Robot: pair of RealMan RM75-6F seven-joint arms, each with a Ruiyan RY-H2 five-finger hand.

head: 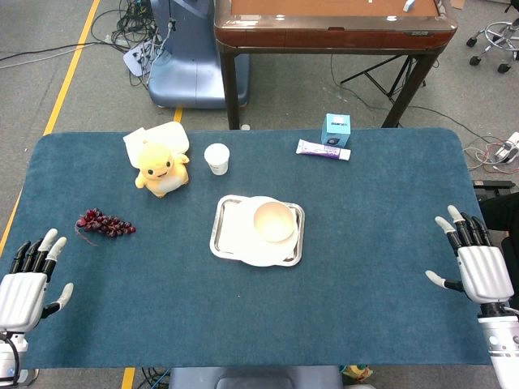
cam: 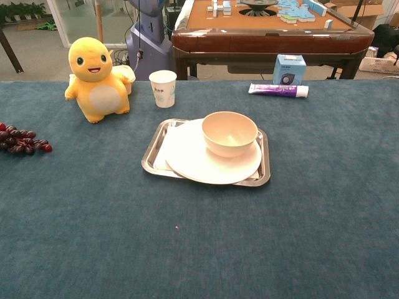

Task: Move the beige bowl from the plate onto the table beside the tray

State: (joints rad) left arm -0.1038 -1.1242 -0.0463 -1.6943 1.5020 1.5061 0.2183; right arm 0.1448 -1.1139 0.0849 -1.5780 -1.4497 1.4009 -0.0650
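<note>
The beige bowl stands upright on a white plate, which lies in a metal tray at the middle of the blue table. My left hand hovers above the table at the near left edge, fingers spread, holding nothing. My right hand hovers above the table at the near right edge, fingers spread and empty. Both hands are far from the bowl. The chest view shows neither hand.
A yellow plush toy and a paper cup stand behind the tray. Grapes lie to the left. A tube and a blue box sit at the back right.
</note>
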